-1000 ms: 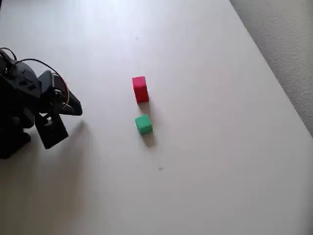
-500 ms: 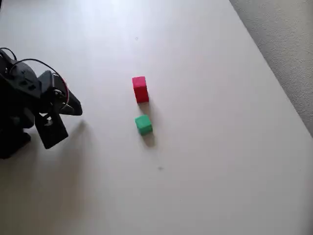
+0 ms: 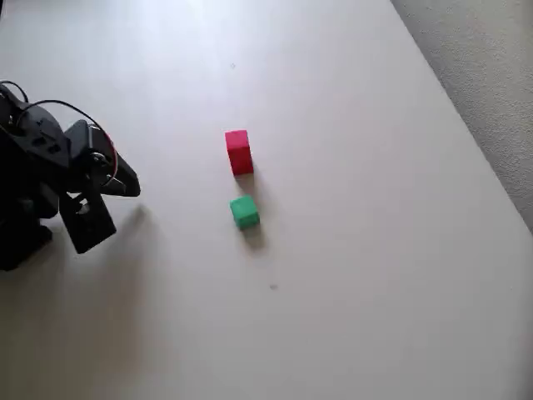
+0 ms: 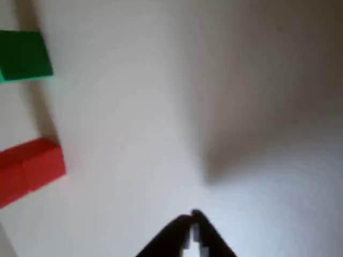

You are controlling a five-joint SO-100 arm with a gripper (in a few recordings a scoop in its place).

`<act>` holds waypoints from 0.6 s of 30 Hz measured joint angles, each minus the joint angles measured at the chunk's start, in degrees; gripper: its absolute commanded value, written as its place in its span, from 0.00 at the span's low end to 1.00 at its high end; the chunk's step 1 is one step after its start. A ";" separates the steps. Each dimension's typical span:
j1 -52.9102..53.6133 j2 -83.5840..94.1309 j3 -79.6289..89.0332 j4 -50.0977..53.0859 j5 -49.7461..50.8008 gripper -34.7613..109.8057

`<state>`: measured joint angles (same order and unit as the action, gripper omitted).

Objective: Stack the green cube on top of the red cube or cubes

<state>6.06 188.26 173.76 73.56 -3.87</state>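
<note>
A: Green on white, right in the middle of the overhead view: the green cube (image 3: 244,212) sits flat on the pale worktop (image 3: 358,275), nothing touching it.

B: And the red cube (image 3: 238,152) stands just above it in that picture, near but apart, a strip of bare worktop between the two. Taller than it is wide, upright.

A: Over at the left edge is the black arm, with the tool (image 3: 117,179) well apart from both blocks, pointing roughly their way. A black wire (image 3: 104,158) loops over the arm's body.

B: Take the wrist view now. The tool (image 4: 192,227) comes up from the bottom edge, its two dark tips meeting in a point. Pressed together, nothing between them.

A: Closed and empty, then. In that same view the green cube (image 4: 24,55) sits at the upper left and the red cube (image 4: 29,168) at the lower left, both partly cut by the frame's edge.

B: A soft shadow falls across the worktop ahead of the tool. At the right of the overhead view, a strip of grey speckled floor (image 3: 483,75) runs beside the worktop's edge.
</note>
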 measured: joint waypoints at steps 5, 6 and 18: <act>0.00 0.00 0.00 0.00 0.00 0.23; 0.00 0.00 0.00 0.00 0.00 0.23; -0.44 0.00 0.00 0.00 0.00 0.23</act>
<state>5.62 188.26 173.76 73.56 -3.87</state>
